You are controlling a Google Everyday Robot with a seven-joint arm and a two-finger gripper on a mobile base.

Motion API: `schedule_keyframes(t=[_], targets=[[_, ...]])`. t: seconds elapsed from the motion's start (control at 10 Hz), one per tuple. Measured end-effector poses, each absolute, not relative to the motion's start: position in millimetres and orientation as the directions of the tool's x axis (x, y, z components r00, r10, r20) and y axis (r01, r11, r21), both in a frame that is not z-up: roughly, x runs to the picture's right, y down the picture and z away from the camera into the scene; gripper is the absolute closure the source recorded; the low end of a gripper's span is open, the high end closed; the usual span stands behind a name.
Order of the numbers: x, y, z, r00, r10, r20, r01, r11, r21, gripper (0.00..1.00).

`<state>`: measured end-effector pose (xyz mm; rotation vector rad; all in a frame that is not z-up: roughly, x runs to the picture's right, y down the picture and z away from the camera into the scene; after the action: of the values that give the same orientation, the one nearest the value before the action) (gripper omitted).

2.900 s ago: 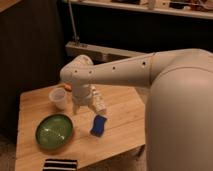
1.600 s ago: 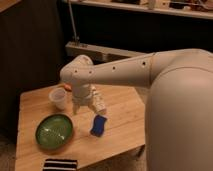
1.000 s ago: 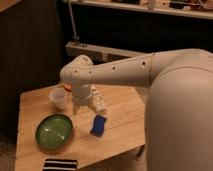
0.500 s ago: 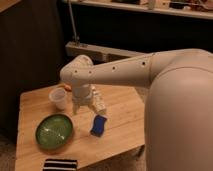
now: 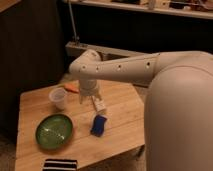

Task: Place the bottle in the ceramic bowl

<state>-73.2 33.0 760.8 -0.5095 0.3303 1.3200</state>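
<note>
The bottle (image 5: 99, 104), small and whitish, lies on the wooden table (image 5: 122, 132) just under the end of my arm. My gripper (image 5: 91, 100) hangs well above the table, near its middle. The ceramic bowl (image 5: 54, 131), green and glossy with nothing in it, sits at the front left of the table, to the lower left of the gripper. My white arm reaches in from the right and hides part of the bottle.
A clear plastic cup (image 5: 58, 98) stands left of the gripper, with an orange object (image 5: 71, 87) behind it. A blue sponge (image 5: 99, 125) lies just in front of the bottle. A black-and-white striped cloth (image 5: 60, 164) lies at the table's front edge.
</note>
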Motion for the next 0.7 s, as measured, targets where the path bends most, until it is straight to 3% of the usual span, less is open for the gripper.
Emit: schedule_keyframes(t=[0.3,0.7], targets=[[-43.8,-8.8,802.5,0.263,0.830,-0.492,-0.960,0.178,-0.215,0.35],[-40.1,-13.7,811.3,0.284,0.822,-0.494,-0.954,0.188,-0.236,0.35]])
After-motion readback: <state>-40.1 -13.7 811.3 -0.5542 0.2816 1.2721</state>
